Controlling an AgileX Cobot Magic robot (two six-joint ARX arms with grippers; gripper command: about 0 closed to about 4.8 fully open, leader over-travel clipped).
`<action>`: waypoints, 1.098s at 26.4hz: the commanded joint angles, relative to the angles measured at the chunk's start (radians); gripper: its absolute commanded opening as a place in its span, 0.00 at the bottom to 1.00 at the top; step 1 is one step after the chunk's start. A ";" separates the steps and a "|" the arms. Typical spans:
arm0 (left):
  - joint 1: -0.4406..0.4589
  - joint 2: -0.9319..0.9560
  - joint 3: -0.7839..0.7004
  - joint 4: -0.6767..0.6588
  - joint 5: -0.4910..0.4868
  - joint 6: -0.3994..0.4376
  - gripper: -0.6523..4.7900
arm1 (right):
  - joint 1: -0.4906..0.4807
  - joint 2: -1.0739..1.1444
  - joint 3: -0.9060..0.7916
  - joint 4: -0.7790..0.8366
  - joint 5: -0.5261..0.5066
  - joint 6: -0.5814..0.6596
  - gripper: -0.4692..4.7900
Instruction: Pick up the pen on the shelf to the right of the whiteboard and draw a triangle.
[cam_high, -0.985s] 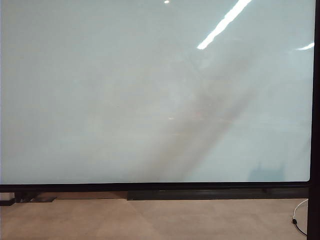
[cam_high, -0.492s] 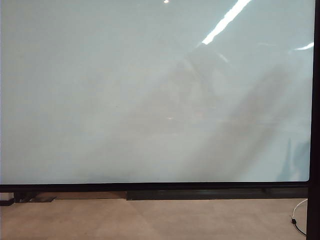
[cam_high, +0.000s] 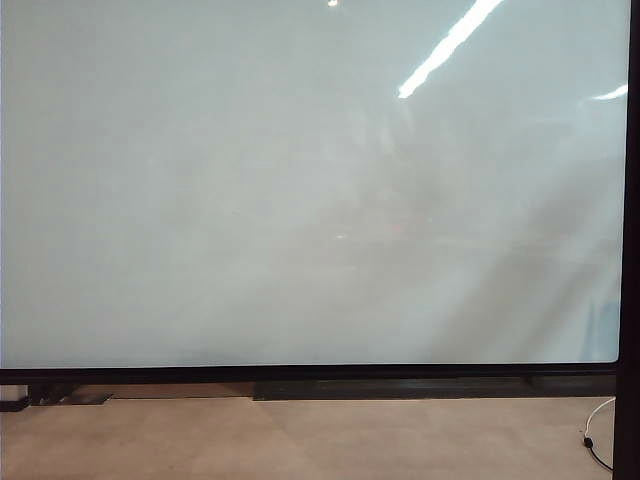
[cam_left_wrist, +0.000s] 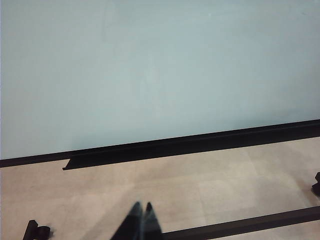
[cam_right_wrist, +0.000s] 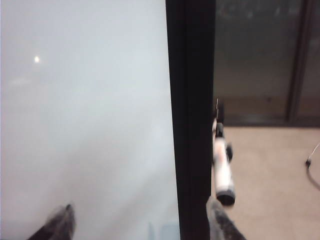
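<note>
The large glossy pale grey-white whiteboard (cam_high: 300, 180) with its thin black frame fills nearly all of the exterior view, with bright streaks of ceiling light mirrored near the upper right of the frame; its surface carries no drawn line that can be seen. Below its lower edge runs a strip of beige floor (cam_high: 300, 440), and a thin white cable (cam_high: 597, 440) curls at the lower right corner. Neither arm shows in that view. In the left wrist picture, the left gripper (cam_left_wrist: 140, 220) pokes in as two dark fingertips pressed together with no gap between them and nothing in them, hanging over the beige floor well apart from the board's black lower frame (cam_left_wrist: 190, 145). In the right wrist picture, the right gripper (cam_right_wrist: 140, 220) stands spread wide, one blurred grey fingertip (cam_right_wrist: 60, 222) before the pale board face and the other on the far side of the board's thick black vertical frame, so the frame edge sits between the jaws; nothing is held. The slim white pen (cam_right_wrist: 222, 165) with dark marks on its barrel stands roughly upright just beside that black frame, right beyond the nearer fingertip and seemingly not touching it, though the blur makes that hard to settle. Whatever shelf carries it cannot be made out.
</note>
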 joint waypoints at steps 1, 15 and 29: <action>0.000 0.000 0.002 -0.008 0.001 0.001 0.11 | -0.001 0.093 0.000 0.135 0.001 -0.008 0.74; 0.000 0.000 0.002 -0.008 0.001 0.001 0.11 | 0.026 0.418 0.183 0.256 0.098 -0.009 0.76; 0.000 0.000 0.002 -0.008 0.000 0.001 0.11 | 0.039 0.541 0.334 0.256 0.102 -0.005 0.75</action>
